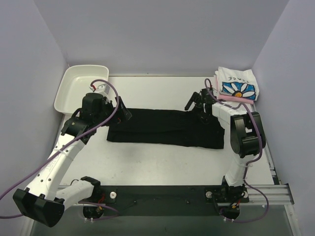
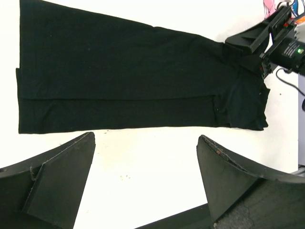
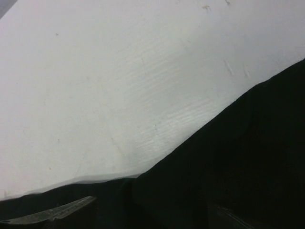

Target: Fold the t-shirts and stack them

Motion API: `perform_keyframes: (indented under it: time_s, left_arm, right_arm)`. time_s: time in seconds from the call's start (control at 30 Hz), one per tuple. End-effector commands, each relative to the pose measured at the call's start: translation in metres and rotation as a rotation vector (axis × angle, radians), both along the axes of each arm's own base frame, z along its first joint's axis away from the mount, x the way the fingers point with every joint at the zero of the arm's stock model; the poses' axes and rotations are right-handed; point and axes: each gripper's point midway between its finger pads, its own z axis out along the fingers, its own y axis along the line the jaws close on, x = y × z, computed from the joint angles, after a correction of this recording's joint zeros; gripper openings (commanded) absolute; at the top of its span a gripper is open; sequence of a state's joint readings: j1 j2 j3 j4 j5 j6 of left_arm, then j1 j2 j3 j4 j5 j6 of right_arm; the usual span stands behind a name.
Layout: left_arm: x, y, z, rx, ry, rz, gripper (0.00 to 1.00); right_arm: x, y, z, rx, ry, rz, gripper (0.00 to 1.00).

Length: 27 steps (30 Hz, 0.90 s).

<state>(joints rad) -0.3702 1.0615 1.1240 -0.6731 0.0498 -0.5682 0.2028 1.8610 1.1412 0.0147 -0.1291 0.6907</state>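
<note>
The left gripper hangs with its two fingers spread wide and nothing between them, just off the 9 o'clock end of the black shirt. Its wrist camera shows bare table under the gap and the shirt's edge a little beyond the fingertips.

The right gripper sits low at the shirt's 3 o'clock end, near the far edge. Its jaws also stand apart, with black cloth below them in the wrist view. Whether the fingers touch the cloth cannot be told.

The black shirt lies flat near the middle of the table as a long folded strip running from 9 o'clock to 3 o'clock, between the two grippers. At its 3 o'clock end the cloth is bunched and uneven.

Beyond the right gripper, in the 1 o'clock corner, a folded daisy shirt rests on top of a pink shirt, of which only an edge shows. A white tray stands in the 11 o'clock corner, behind the left arm.
</note>
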Motion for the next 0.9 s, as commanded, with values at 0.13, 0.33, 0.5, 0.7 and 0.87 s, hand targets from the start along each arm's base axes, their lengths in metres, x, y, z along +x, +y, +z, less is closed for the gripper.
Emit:
perform_keyframes:
  time_s: [0.13,0.33,0.5,0.7,0.87]
  left_arm:
    - [0.005,0.012,0.005,0.03,-0.021,0.026,0.98]
    - [0.003,0.013,-0.005,0.033,0.007,0.022,0.97]
    - [0.002,0.01,-0.02,0.022,0.033,0.012,0.97]
    - [0.014,0.004,-0.044,0.024,0.053,0.005,0.98]
    - [0.037,0.019,-0.053,0.09,0.06,0.109,0.97]
  right_arm:
    - [0.039,0.024,-0.016,0.087,0.096,-0.021,1.0]
    - [0.091,0.06,-0.014,0.23,0.142,-0.012,1.0]
    - [0.144,0.084,-0.008,0.334,0.103,-0.022,1.0]
    - [0.193,0.097,0.015,0.444,-0.031,-0.01,1.0]
    - [0.193,0.061,0.124,0.359,-0.368,0.038,1.0]
